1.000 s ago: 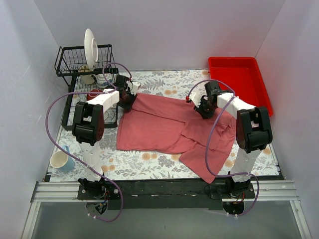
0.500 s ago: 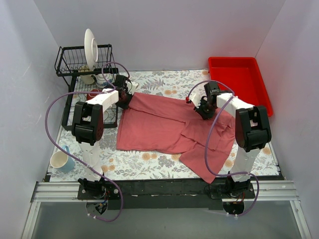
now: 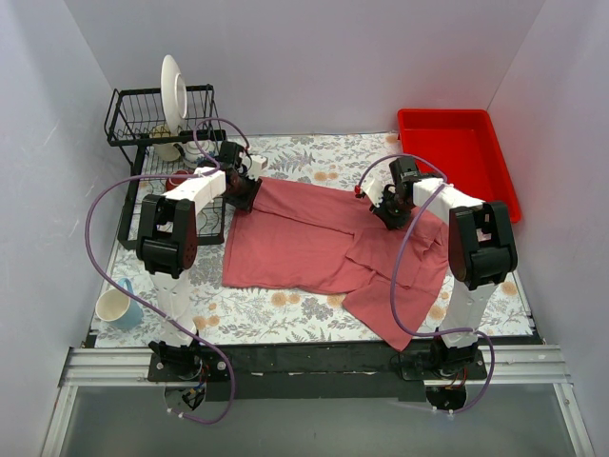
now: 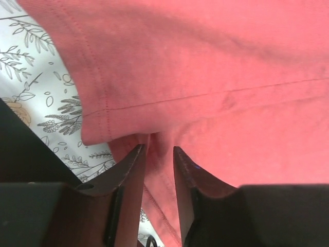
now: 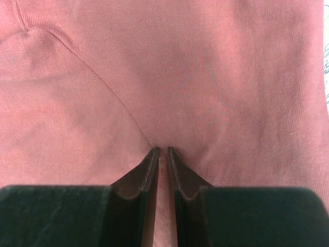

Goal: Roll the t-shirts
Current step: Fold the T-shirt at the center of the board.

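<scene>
Little has shifted since a second ago: the left pincer [image 4: 158,150] is partly open at the t-shirt's corner farthest from the tray [image 3: 452,152] and the right pincer stays pinched on the edge nearest it, with the shirt spread on the tabletop [image 3: 276,319] near the tray; once gripping is done, next probably comes lifting that edge evenly and turning it over to start the roll.

You see one salmon-pink t-shirt [image 3: 304,243] spread mostly flat across the middle of the frame, unrolled. Its right side is creased and folded over, trailing toward the lower right.

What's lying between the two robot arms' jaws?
Only the soft dusty-red cotton t-shirt: in the top view its cloth spans the whole stretch, with the left jaws partly open at it and only the right jaws pinching it.
</scene>
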You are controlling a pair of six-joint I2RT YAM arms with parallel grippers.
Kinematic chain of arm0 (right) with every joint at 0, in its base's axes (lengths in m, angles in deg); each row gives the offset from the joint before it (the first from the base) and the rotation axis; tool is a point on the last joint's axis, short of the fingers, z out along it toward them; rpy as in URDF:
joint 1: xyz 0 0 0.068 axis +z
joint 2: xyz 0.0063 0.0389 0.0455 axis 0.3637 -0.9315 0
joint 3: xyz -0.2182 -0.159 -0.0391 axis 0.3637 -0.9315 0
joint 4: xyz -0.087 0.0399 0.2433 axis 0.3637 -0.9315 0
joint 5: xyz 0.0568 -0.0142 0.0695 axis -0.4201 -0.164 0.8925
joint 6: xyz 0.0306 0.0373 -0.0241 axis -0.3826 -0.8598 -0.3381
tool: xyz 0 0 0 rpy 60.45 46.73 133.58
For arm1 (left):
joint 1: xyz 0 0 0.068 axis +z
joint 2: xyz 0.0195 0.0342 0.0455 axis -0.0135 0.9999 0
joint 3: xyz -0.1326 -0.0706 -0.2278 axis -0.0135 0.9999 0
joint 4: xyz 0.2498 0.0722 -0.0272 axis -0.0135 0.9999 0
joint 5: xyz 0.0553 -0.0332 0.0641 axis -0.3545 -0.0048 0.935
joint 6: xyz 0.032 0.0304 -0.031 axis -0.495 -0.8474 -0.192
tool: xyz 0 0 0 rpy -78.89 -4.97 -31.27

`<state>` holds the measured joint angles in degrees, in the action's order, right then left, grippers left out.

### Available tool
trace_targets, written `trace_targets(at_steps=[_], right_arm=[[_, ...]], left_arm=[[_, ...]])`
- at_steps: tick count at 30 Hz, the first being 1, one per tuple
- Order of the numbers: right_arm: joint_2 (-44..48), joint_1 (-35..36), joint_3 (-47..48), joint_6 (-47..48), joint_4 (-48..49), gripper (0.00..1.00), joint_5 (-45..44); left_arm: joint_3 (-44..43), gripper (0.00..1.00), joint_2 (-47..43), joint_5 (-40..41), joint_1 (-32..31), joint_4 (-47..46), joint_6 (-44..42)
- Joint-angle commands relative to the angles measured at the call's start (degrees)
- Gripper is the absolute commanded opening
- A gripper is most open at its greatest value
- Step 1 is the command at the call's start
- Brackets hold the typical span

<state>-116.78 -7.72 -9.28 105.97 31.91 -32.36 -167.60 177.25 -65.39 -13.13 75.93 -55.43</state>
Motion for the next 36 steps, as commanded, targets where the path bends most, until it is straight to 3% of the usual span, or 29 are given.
trace_targets(at_steps=[1,6,22,36], right_arm=[[-0.10,-0.07,1.68,-0.53,0.47,0.19,-0.29],[-0.36,-0.16,1.76,-0.61,0.48,0.19,-0.03],[-0.80,-0.07,1.94,-0.70,0.74,0.19,-0.64],[-2.03,-0.16,3.35,-1.05,0.91,0.19,-0.29]], left_arm=[[-2.85,0.30,-2.14,-2.19,-0.12,0.64,0.63],[-3.02,0.32,-0.47,0.88,-0.91,-0.33,-0.42],[-3.38,0.22,1.38,3.35,-1.61,-1.39,-3.06],[-0.65,0.00,-0.11,11.52,-1.70,-4.81,-3.76]])
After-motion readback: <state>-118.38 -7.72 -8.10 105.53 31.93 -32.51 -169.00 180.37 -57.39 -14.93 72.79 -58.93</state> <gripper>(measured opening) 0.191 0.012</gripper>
